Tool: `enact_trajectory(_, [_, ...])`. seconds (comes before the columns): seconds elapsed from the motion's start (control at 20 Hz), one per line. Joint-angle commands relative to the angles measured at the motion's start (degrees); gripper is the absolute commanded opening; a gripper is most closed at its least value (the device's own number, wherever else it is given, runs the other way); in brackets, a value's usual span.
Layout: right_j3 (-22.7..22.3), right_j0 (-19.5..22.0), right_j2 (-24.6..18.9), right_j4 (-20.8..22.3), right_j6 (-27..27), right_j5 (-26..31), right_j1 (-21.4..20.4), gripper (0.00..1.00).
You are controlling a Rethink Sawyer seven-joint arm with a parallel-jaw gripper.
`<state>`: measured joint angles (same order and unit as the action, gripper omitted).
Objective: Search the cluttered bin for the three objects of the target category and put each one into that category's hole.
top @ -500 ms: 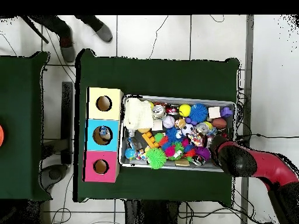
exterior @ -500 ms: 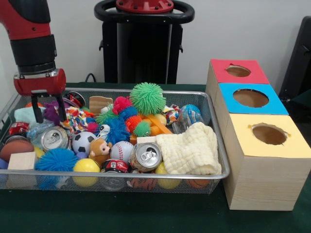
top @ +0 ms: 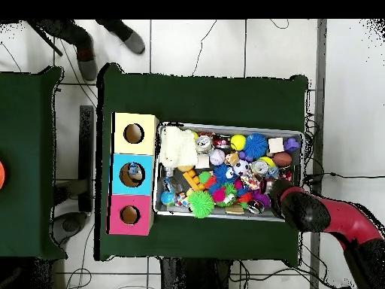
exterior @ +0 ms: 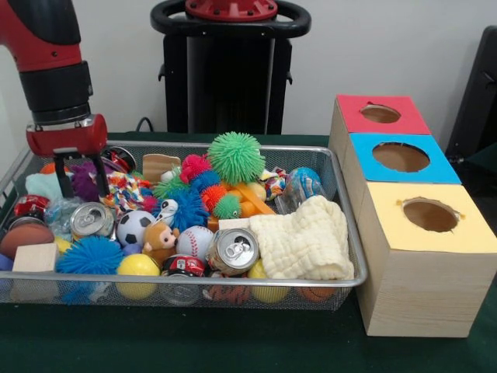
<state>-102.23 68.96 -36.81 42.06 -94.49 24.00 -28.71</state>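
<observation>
Jaws [exterior: 84, 176] open, empty, hovering low over the bin [exterior: 233, 284]. Clear plastic bottle [exterior: 60, 210] lies just below them, slightly outboard.

The tool [exterior: 82, 179] hides the toys behind it, and overhead the arm covers that corner of the bin [top: 295, 197]. The bin's [exterior: 233, 283] left end is cut off.

Red arm's gripper [exterior: 84, 180] hung over the far-left corner of the toy-filled bin [exterior: 233, 284] | fingers spread | three-holed box [exterior: 411, 264] stood right, red-topped hole [exterior: 380, 113] farthest
</observation>
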Motion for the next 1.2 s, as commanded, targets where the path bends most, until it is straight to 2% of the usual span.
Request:
enact_trajectory(0.05, [0.4, 2.0, 0.2, 3.5, 6.7, 0.2, 3.3, 1.0])
enact_trajectory(0.25, [0.7, 4.7, -2.8, 0.7, 11.1, 5.6, 1.6, 1.0])
enact_trajectory(0.4, [3.3, 5.5, -4.8, -1.3, 14.5, 10.3, 1.8, 1.0])
enact_trajectory(0.6, [7.4, 5.9, -6.5, -2.1, 17.4, 13.6, 3.5, 1.0])
enact_trajectory(0.9, [9.4, 5.2, -7.2, -1.9, 16.6, 16.2, 3.1, 1.0])
enact_trajectory(1.2, [12.2, 2.8, -6.4, -0.4, 13.2, 14.9, 4.7, 1.0])
